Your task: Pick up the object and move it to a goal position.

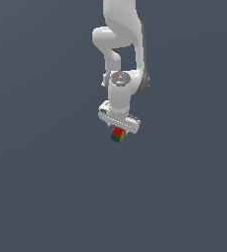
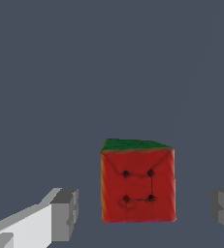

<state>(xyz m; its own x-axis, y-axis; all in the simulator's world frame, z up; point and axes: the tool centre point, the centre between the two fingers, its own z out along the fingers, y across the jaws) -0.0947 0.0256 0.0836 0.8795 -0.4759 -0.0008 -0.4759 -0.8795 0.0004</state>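
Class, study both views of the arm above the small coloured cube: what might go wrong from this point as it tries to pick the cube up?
1. In the wrist view the cube sits nearer one finger than the other; closing the open gripper may shove or rotate it first.
2. The cube is far smaller than the gripper, so a shallow pinch might slip.
3. Gaps remain on both sides: lifting now would leave it behind.
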